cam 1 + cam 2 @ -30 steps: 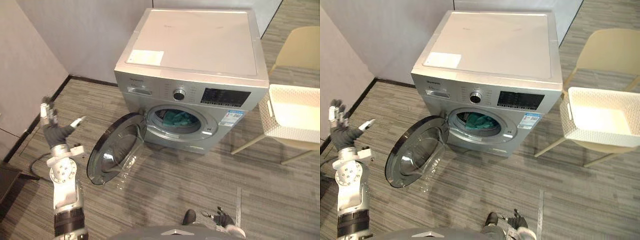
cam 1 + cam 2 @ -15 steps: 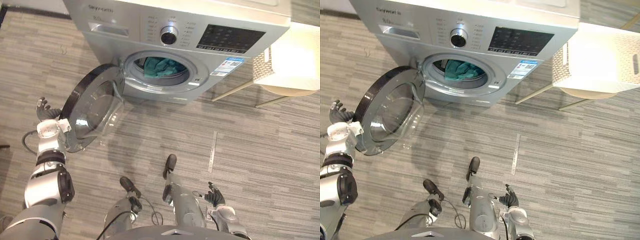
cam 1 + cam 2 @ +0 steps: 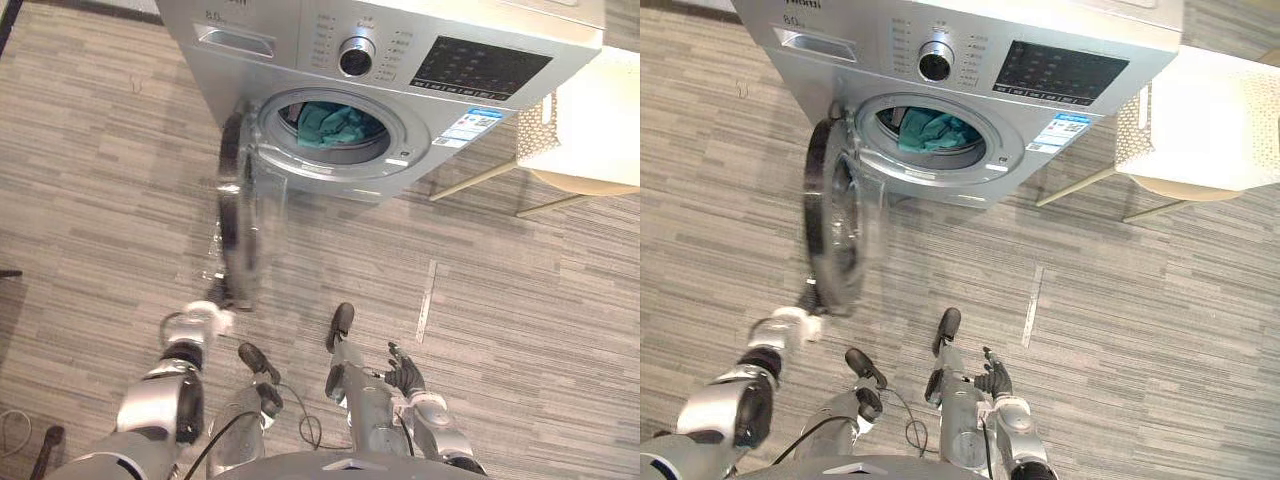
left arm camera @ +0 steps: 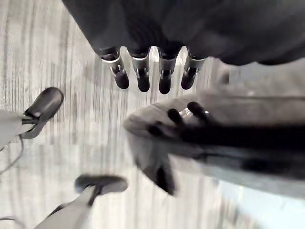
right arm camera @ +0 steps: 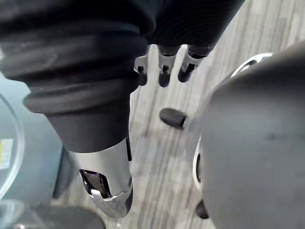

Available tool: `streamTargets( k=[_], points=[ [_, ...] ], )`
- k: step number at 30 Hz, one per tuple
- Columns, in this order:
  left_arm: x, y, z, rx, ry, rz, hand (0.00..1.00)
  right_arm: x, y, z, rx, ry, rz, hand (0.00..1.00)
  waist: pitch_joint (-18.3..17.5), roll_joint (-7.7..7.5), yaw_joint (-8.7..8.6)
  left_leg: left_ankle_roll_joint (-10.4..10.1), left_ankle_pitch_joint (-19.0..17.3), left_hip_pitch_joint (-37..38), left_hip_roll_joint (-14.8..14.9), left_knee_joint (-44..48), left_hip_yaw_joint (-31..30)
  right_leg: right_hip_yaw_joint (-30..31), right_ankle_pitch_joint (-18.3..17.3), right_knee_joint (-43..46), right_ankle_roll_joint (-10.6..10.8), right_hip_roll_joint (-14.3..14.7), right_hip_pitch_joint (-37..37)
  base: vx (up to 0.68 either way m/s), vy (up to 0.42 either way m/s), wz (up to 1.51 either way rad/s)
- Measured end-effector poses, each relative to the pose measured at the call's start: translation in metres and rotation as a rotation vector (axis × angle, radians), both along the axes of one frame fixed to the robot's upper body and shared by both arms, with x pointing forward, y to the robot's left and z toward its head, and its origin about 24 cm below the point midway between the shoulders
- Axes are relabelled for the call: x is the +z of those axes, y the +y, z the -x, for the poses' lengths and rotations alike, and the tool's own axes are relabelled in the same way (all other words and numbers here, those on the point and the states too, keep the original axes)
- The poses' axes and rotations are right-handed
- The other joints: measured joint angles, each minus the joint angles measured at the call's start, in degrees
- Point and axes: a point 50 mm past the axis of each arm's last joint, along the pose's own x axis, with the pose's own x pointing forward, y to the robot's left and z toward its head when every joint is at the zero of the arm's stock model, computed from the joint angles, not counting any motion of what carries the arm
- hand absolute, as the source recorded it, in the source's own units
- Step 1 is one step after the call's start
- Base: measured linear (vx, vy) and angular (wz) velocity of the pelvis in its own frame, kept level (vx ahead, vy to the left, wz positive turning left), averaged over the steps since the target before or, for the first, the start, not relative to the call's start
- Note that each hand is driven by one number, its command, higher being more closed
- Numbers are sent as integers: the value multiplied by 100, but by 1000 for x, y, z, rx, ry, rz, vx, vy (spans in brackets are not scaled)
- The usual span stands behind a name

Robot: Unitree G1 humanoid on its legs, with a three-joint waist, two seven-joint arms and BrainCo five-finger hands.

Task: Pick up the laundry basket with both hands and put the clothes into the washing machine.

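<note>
Left robot hand [image 4: 141, 74], fingers straight, is by the door's [image 3: 240, 215] lower edge; right robot hand [image 3: 405, 376] hangs spread and relaxed; clothes [image 3: 330, 122] lie inside the washing machine [image 3: 470, 40].

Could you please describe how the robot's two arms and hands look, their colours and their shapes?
Both arms are silver-grey and rounded; the left arm has a dark band near its elbow. The left hand and the right hand have a dark ribbed cover over the back and the wrist. The fingers are slim and silver, with dark rounded tips.
</note>
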Motion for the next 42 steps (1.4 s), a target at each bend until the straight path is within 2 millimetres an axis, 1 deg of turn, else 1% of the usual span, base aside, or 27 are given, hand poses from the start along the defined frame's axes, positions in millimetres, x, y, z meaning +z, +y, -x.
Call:
streamTargets(
  k=[1, 3, 4, 5, 6, 8, 10, 12, 13, 17, 19, 21, 22, 23, 25, 27, 29, 30, 32, 33, 34, 36, 37, 38, 39, 40, 42],
  points=[
    [10, -24, -6, -192, -58, -98, 0, 0, 7, -7, 44, 8, 10, 0, -8, 14, -83, 0, 0, 88, -31, -12, -11, -1, -1, 0, -1, -23, 83, -7, 71, 0],
    [36, -67, -16, -359, -202, -108, 0, -1, 12, -11, 80, 15, 18, 0, -127, 92, -168, 5, 4, 117, -115, -54, -90, -18, -4, 0, 2, -87, 113, -26, 109, 15],
    [75, -119, -23, -457, -384, -29, 0, -4, 14, -10, 97, 30, 24, 0, -230, 184, -217, 18, 12, 129, -198, -72, -210, -46, -7, -1, 6, -175, 173, -28, 122, 28],
    [91, -140, -23, -495, -450, 13, 0, -6, 16, -8, 106, 41, 24, 0, -247, 204, -233, 20, 13, 162, -229, -69, -254, -51, -8, -1, 7, -210, 220, -39, 150, 29],
    [118, -173, -19, -572, -546, 68, 0, -8, 19, -6, 119, 59, 22, 0, -298, 217, -267, 21, 12, 252, -273, -76, -299, -43, -13, -1, 14, -253, 317, -45, 121, 10],
    [141, -197, -10, -694, -658, 84, 0, -13, 24, -1, 118, 84, 4, 0, -530, 234, -378, 94, -34, 352, -307, -74, -280, -11, -64, -1, 82, -285, 399, -37, 91, -6],
    [153, -209, 0, -779, -723, 89, 0, -16, 22, 6, 105, 99, 0, 0, -683, 257, -399, 236, -163, 493, -330, -69, -179, 37, -182, -2, 166, -302, 504, -49, 57, -19],
    [155, -213, 4, -812, -737, 82, 0, -18, 17, 11, 77, 109, -2, 0, -753, 244, -346, 243, -219, 492, -383, -21, -144, 29, -333, -2, 157, -372, 503, -100, 40, -6],
    [153, -212, 6, -823, -731, 82, 0, -18, 12, 13, 49, 107, -3, 0, -784, 297, -331, 257, -244, 493, -383, -27, -131, 6, -371, -2, 194, -379, 504, -107, 36, 2],
    [138, -200, 17, -839, -699, 96, 0, -20, -1, 18, -27, 118, -6, 0, -816, 343, -327, 235, -75, 520, -381, -172, -89, -39, -388, -2, 179, -365, 502, -78, 67, 8],
    [118, -178, 25, -819, -638, 98, 0, -25, -16, 30, -75, 161, 7, 0, -824, 348, -320, 225, 0, 543, -394, -269, -88, -40, -386, -2, 181, -340, 488, -49, 87, -2],
    [102, -156, 28, -762, -584, 109, 0, -25, -23, 32, -85, 164, 14, 0, -828, 349, -341, 191, 55, 568, -402, -338, -83, -40, -386, -2, 180, -322, 485, -30, 97, -4],
    [85, -127, 32, -690, -519, 111, 0, -26, -28, 35, -102, 173, 15, 0, -835, 351, -314, 165, 87, 576, -406, -378, -89, -41, -389, -2, 176, -308, 482, -16, 87, 0],
    [82, -122, 33, -675, -509, 111, 0, -26, -28, 35, -102, 174, 16, 0, -835, 351, -304, 164, 89, 576, -406, -382, -91, -41, -389, -2, 176, -308, 482, -6, 88, 4],
    [60, -88, 42, -546, -426, 123, 0, -26, -29, 35, -97, 173, 19, 0, -840, 354, -288, 163, 104, 579, -408, -407, -109, -74, -387, -2, 178, -307, 505, 10, 109, 8],
    [44, -66, 50, -449, -367, 122, 0, -27, -28, 36, -81, 176, 31, 0, -889, 349, -287, 195, 125, 580, -416, -443, -135, -119, -365, -2, 152, -310, 515, 26, 108, 8],
    [23, -45, 57, -320, -295, 142, 0, -27, -28, 36, -67, 183, 40, 0, -909, 345, -260, 207, 134, 619, -417, -447, -218, -206, -373, -2, 162, -313, 600, 48, 108, 17],
    [17, -40, 58, -277, -278, 143, 0, -28, -27, 37, -63, 187, 40, 0, -923, 340, -242, 208, 135, 619, -417, -447, -246, -228, -377, -2, 167, -315, 613, 57, 123, 25],
    [0, -22, 63, -146, -246, 103, 0, -29, -27, 38, -60, 191, 44, 0, -938, 329, -188, 209, 135, 624, -415, -448, -409, -387, -391, -3, 186, -335, 719, 43, 115, 30],
    [-3, -17, 64, -113, -243, 92, 0, -29, -27, 38, -55, 190, 50, 0, -943, 321, -178, 210, 134, 622, -415, -448, -454, -424, -391, -3, 186, -340, 738, 29, 109, 38],
    [-11, -3, 70, -27, -233, 59, 0, -28, -25, 36, -32, 182, 62, 0, -949, 308, -158, 210, 134, 621, -414, -447, -561, -550, -397, -3, 194, -361, 808, 18, 88, 34],
    [-22, 13, 79, 68, -206, 19, 0, -30, -24, 36, -35, 188, 69, 0, -950, 296, -153, 242, 113, 609, -413, -392, -774, -736, -439, -3, 248, -404, 954, 32, 126, 50],
    [-25, 18, 82, 97, -198, 7, 0, -30, -23, 36, -33, 192, 71, 0, -937, 276, -145, 278, 50, 571, -389, -276, -827, -832, -468, -2, 281, -430, 1016, 29, 120, 66],
    [-30, 25, 85, 146, -183, -10, 0, -31, -22, 37, -25, 199, 74, 0, -907, 229, -144, 317, -179, 385, -297, 195, -985, -977, -548, -1, 312, -488, 1125, -12, 96, 76],
    [-34, 31, 89, 191, -162, -26, 0, -33, -26, 40, -20, 212, 91, 0, -916, 242, -90, 398, -510, -35, -69, 1042, -1173, -1182, -562, -1, 319, -500, 1183, -44, 118, 91],
    [-37, 34, 92, 223, -150, -38, 0, -33, -31, 41, -28, 214, 109, 0, -923, 262, -9, 439, -711, -331, 87, 1536, -1224, -1414, -561, 0, 322, -500, 1227, -52, 161, 81],
    [-46, 37, 105, 244, -109, -60, 0, -34, -37, 45, -64, 229, 113, 0, -912, 261, -5, 530, -882, -404, 73, 1663, -1358, -1687, -577, 4, 405, -541, 1424, 0, 232, 87]
  ],
)
